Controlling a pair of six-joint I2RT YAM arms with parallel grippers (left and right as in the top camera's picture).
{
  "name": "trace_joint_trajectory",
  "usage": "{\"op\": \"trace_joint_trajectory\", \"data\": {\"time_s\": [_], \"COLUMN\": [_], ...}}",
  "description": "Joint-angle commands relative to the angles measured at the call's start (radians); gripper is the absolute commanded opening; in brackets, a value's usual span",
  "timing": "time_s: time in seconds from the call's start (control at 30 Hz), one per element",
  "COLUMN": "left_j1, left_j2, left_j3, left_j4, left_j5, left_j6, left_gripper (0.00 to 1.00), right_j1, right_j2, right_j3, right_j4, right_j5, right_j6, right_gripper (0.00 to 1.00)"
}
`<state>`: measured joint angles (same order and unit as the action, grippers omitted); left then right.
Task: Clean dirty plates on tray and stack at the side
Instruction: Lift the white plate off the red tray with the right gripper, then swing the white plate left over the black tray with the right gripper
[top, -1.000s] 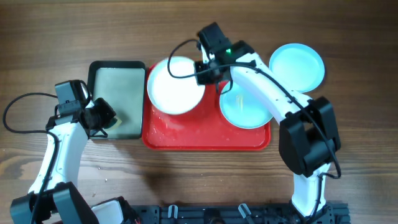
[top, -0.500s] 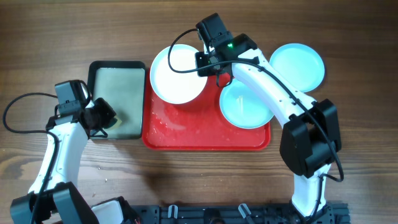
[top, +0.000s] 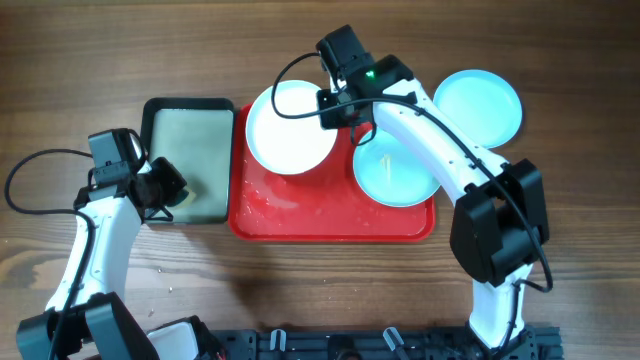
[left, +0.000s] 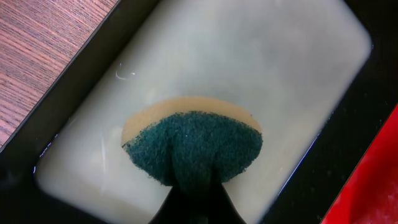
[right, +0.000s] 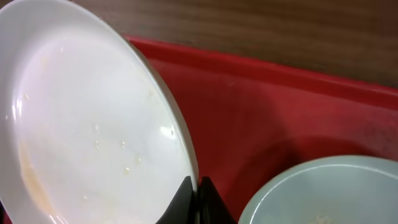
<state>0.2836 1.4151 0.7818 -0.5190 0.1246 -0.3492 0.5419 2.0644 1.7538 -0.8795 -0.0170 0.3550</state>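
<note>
White plate tilted, rim in R end effector, over tray

- Overhead looks straight down on the whole bench.
- Left wrist faces down, close over the black-rimmed tray.
- Right wrist sits close at the white plate and red tray, both shared with overhead.

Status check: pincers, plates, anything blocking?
Left pincer shut on sponge over black tray. Right pincer shut on white plate rim, over red tray. One aqua plate on tray, second aqua plate on table. Nothing blocking.
</note>
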Motion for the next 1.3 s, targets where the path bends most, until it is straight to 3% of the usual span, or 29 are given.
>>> {"op": "trace_joint_trajectory", "data": {"time_s": [0.0, 0.13, 0.5, 0.63, 0.9, 1.1, 1.27], "left_j1": [0.005, 0.005, 0.005, 0.005, 0.005, 0.005, 0.005], "left_j2": [0.005, 0.005, 0.005, 0.005, 0.005, 0.005, 0.005], "left_j3": [-0.010, -0.010, -0.010, -0.010, -0.010, -0.010, -0.010], "left_j4": [0.000, 0.000, 0.008, 0.008, 0.011, 0.014, 0.015], "left_j5": [-0.002, -0.002, 0.017, 0.017, 0.017, 0.017, 0.017], "left_j6": [-0.002, -0.002, -0.002, -0.003, -0.003, -0.003, -0.003], "left_gripper": [0.04, 0.04, 0.04, 0.04, 0.04, 0.04, 0.04], "right_j1": [0.002, 0.002, 0.046, 0.117, 0.234, 0.256, 0.309], "right_j2": [-0.026, -0.026, -0.085, -0.085, -0.005, 0.042, 0.042], "right_j3": [-0.116, -0.177, -0.067, -0.067, -0.067, -0.067, -0.067], "right_j4": [0.061, 0.148, 0.185, 0.313, 0.566, 0.713, 0.899], "right_j5": [0.013, 0.013, 0.021, 0.032, 0.281, 0.355, 0.482], "right_j6": [0.063, 0.063, 0.064, 0.068, 0.089, -0.077, -0.442], "right_gripper": [0.04, 0.04, 0.04, 0.04, 0.04, 0.04, 0.04]}}
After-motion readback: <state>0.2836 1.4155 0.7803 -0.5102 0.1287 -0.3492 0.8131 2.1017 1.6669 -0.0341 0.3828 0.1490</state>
